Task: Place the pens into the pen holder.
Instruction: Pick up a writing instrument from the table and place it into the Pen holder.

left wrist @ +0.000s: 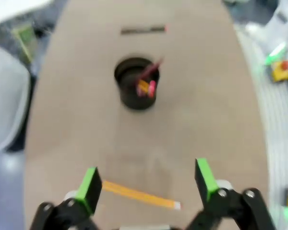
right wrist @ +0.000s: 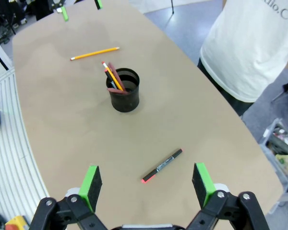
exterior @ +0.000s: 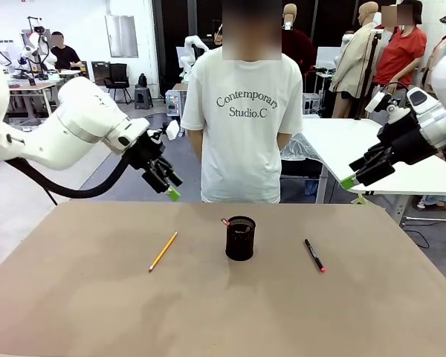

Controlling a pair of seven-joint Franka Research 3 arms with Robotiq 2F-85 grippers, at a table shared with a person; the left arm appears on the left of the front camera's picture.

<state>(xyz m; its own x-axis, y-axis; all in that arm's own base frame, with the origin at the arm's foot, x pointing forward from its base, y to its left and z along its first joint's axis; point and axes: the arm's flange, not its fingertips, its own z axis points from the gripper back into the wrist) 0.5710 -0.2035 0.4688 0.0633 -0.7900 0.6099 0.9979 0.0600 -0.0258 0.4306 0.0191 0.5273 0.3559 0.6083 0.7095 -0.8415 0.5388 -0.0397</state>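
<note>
A black mesh pen holder (exterior: 240, 239) (left wrist: 137, 82) (right wrist: 124, 90) stands upright mid-table, with a reddish-brown pen (right wrist: 116, 76) and a yellow pencil leaning in it. Another yellow-orange pencil (exterior: 163, 251) (left wrist: 139, 194) (right wrist: 95, 53) lies flat left of the holder. On its right lies a black marker with a red tip (exterior: 314, 254) (left wrist: 143, 30) (right wrist: 162, 166). My left gripper (exterior: 171, 190) (left wrist: 146, 184) hangs open in the air above the pencil. My right gripper (exterior: 351, 177) (right wrist: 146, 184) is open too, high over the table's right side above the marker. Neither holds anything.
A person in a white T-shirt (exterior: 241, 111) stands at the far edge, hands behind the back. The brown table (exterior: 97, 312) is bare around the holder and pens. A white table (exterior: 372, 149) stands behind at the right.
</note>
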